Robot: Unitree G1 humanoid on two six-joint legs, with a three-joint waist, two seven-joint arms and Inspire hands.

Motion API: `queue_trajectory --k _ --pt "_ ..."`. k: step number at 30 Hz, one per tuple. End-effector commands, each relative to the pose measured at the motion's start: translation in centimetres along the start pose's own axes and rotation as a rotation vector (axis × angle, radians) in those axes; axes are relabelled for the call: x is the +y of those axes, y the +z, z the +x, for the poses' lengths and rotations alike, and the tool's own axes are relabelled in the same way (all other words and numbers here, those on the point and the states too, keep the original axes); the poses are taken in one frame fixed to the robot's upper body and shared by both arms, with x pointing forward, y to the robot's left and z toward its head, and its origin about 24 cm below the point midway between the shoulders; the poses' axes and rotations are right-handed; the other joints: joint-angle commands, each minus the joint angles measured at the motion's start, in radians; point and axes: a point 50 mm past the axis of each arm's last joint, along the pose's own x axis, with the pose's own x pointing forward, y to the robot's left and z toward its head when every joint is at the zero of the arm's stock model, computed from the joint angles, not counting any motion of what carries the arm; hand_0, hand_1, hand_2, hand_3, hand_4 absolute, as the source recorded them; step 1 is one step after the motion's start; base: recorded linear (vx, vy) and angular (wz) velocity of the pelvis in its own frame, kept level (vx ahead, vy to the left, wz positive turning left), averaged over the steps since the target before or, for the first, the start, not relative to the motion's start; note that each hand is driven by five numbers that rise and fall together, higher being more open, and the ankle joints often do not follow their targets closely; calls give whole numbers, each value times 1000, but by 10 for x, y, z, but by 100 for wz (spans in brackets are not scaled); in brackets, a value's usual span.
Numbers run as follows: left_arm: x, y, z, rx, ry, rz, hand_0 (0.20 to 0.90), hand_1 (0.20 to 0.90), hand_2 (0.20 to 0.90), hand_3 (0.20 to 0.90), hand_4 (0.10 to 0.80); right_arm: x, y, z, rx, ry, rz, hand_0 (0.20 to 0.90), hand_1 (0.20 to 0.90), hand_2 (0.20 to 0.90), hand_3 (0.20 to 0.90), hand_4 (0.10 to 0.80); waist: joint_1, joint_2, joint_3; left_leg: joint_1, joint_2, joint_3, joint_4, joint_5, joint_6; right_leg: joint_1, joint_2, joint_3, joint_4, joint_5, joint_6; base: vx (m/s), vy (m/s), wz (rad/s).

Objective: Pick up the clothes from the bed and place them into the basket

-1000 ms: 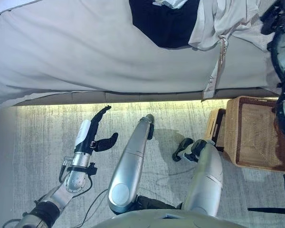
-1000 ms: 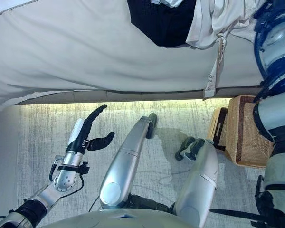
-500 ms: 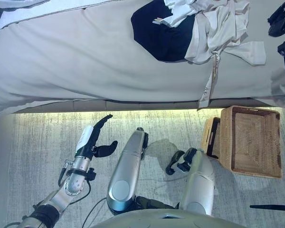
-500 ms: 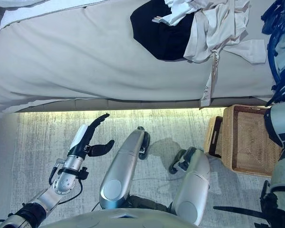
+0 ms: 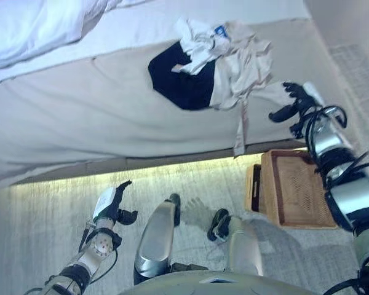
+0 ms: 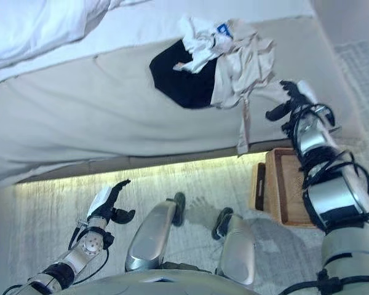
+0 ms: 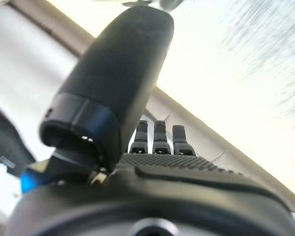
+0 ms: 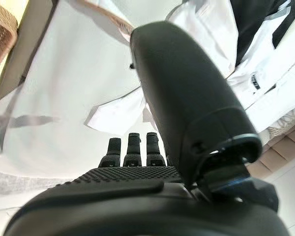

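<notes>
Both robot hands are spread and empty: right robot hand (image 5: pixel 293 101) beside the clothes (image 5: pixel 234 61), left robot hand (image 5: pixel 114 206) over the floor.

Crumpled white and beige clothes (image 5: pixel 234 58) heaped over a black garment (image 5: pixel 181 80) near the bed (image 5: pixel 80 110) edge; empty wicker basket (image 5: pixel 295 193) on floor below.

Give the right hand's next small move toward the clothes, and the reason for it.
Probably reach the right hand further left and down onto the beige garment. The hand is open above the bed, just short of the pile's trailing sleeve, holding nothing, and the wicker basket waits on the floor below it.
</notes>
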Motion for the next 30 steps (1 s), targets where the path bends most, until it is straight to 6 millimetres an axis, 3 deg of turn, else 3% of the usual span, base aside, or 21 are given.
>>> queue_trajectory --k 1,5,7,10,12,15,17,19,22,30 --pt "-6 -20 -8 94 -10 18 900 900 900 900 800 -16 13 -3 -88 -108 -37 900 900 900 900 800 -31 -5 -160 97 15 10 -157 36 -37 129 30 -4 -155 51 22 56 -66 -26" --pt "-4 -22 -6 130 10 5 900 900 900 900 800 -4 10 -8 -103 -79 -79 900 900 900 900 800 -58 -14 -207 154 17 25 -218 50 -47 189 65 9 -244 66 22 31 -97 -25" --pt "1 -16 -1 107 32 -20 900 900 900 900 800 -7 12 -10 -122 -73 -122 900 900 900 900 800 -69 -32 -211 146 21 30 -158 28 -55 207 76 28 -271 72 8 -25 -144 -16" --pt "7 2 7 20 69 -31 900 900 900 900 800 -17 13 -12 -133 -118 -162 900 900 900 900 800 -68 -62 -197 50 29 -3 61 99 -84 247 83 49 -318 100 -17 -38 -110 -9" --pt "11 8 11 -1 82 -44 900 900 900 900 800 -20 10 -13 -126 -137 -157 900 900 900 900 800 -58 -69 -194 10 17 -30 81 115 -85 261 77 52 -327 112 -10 26 -26 -5" --pt "13 11 14 -16 75 -38 900 900 900 900 800 -18 15 -9 -122 -137 -143 900 900 900 900 800 -40 -39 -207 40 55 -20 -178 158 -101 284 99 55 -335 92 14 150 107 -3" --pt "9 14 14 -30 56 -27 900 900 900 900 800 -17 18 -8 -121 -137 -141 900 900 900 900 800 -22 -18 -204 25 77 -29 -260 234 -122 318 109 65 -339 69 12 171 134 -4" --pt "7 14 14 -18 44 -33 900 900 900 900 800 -12 14 -8 -111 -94 -120 900 900 900 900 800 -25 -24 -218 37 58 -23 -255 178 -102 325 83 58 -322 59 25 190 151 -14" --pt "10 15 16 -22 43 -24 900 900 900 900 800 -7 12 -10 -121 -80 -114 900 900 900 900 800 -23 -25 -232 78 55 -13 -273 158 -91 319 56 30 -314 67 44 136 61 -18" --pt "21 16 20 -28 77 -17 900 900 900 900 800 -5 21 -10 -148 -70 -87 900 900 900 900 800 -14 -38 -234 100 59 -3 -264 133 -82 295 42 16 -307 75 56 64 -19 -1"
